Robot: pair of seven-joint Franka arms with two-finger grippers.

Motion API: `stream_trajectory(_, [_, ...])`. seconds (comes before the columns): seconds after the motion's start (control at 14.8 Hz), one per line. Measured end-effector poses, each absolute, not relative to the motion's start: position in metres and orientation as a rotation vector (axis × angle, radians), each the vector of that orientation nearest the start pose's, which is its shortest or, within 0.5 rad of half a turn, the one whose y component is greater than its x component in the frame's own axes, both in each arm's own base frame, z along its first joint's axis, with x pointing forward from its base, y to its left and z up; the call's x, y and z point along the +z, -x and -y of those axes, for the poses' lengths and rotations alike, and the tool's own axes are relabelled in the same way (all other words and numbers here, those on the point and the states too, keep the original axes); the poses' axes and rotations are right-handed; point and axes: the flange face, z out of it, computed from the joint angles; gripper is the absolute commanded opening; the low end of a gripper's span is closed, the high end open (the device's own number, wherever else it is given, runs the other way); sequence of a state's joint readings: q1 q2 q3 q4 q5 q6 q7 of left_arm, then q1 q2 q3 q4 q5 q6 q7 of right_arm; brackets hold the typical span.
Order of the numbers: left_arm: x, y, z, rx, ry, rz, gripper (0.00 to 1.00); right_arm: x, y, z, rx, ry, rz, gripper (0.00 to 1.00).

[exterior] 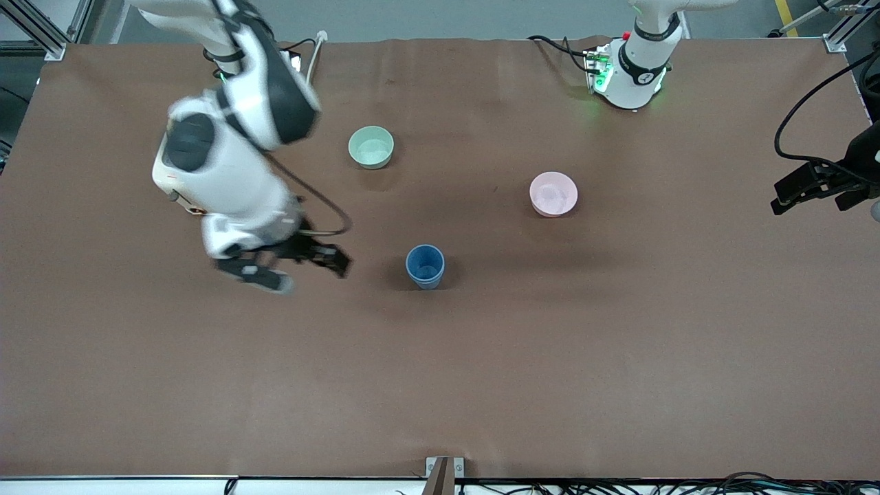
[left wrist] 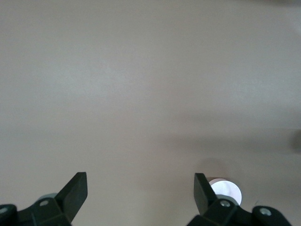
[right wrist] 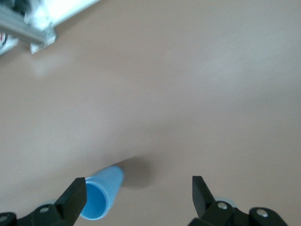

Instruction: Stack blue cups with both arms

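Note:
A blue cup (exterior: 425, 266) stands upright mid-table; a second rim line on its side suggests two cups nested, but I cannot tell for sure. It also shows in the right wrist view (right wrist: 101, 197), close to one finger. My right gripper (exterior: 309, 275) is open and empty, beside the cup toward the right arm's end of the table; it also shows in its own wrist view (right wrist: 138, 193). My left gripper (exterior: 784, 196) is open and empty at the left arm's end of the table. In its wrist view (left wrist: 141, 188) there is only bare table between the fingers.
A mint-green bowl (exterior: 371, 146) sits farther from the front camera than the cup. A pink bowl (exterior: 553, 194) sits toward the left arm's end and shows in the left wrist view (left wrist: 226, 190). The brown table mat (exterior: 481, 371) covers the table.

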State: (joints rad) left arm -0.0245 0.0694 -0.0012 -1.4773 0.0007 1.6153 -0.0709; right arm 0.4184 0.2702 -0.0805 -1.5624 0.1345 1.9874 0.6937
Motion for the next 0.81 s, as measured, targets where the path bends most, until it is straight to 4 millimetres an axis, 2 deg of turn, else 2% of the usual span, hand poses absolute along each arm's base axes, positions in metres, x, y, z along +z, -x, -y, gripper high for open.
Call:
stream_trajectory(0.14, [0.633, -0.581, 0.015, -0.107, 3.144, 0.072, 1.0, 0.545, -0.62, -0.142, -0.142, 2.939, -0.587, 0.99])
stream_trajectory(0.2, [0.633, -0.581, 0.015, -0.106, 3.144, 0.072, 1.0, 0.558, -0.618, -0.102, -0.154, 2.978, -0.579, 1.0])
stream_trajectory(0.27, [0.632, -0.581, 0.015, -0.105, 3.144, 0.071, 1.0, 0.567, -0.615, -0.066, -0.166, 3.026, -0.571, 1.0])
stream_trajectory(0.41, [0.632, -0.581, 0.017, -0.104, 3.145, 0.066, 1.0, 0.58, -0.608, -0.015, -0.176, 3.079, -0.554, 1.0])
stream_trajectory(0.61, [0.631, -0.581, 0.018, -0.103, 3.145, 0.062, 1.0, 0.603, -0.59, 0.04, -0.146, 3.109, -0.48, 1.0])
stream_trajectory(0.68, [0.631, -0.581, 0.018, -0.103, 3.145, 0.062, 1.0, 0.614, -0.58, 0.049, -0.117, 3.115, -0.461, 1.0])
stream_trajectory(0.81, [0.631, -0.581, 0.018, -0.102, 3.145, 0.061, 1.0, 0.639, -0.559, 0.05, -0.065, 3.119, -0.437, 1.0])
